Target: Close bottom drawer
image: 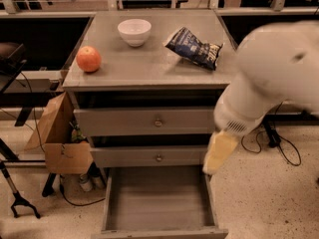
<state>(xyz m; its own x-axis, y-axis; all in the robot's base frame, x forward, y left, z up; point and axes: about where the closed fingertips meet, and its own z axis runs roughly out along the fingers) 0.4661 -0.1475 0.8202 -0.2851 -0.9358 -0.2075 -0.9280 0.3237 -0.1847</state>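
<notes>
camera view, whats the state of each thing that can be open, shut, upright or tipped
bottom drawer, pulled out, empty
middle drawer, pushed in
top drawer, pushed in
white bowl, upright
chip bag, lying flat
cardboard box, top flaps open
gripper, hanging by the middle drawer's right end

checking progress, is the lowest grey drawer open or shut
Open: the grey wooden bottom drawer is pulled out, floor showing. The gripper hangs near its right rear corner.
</notes>
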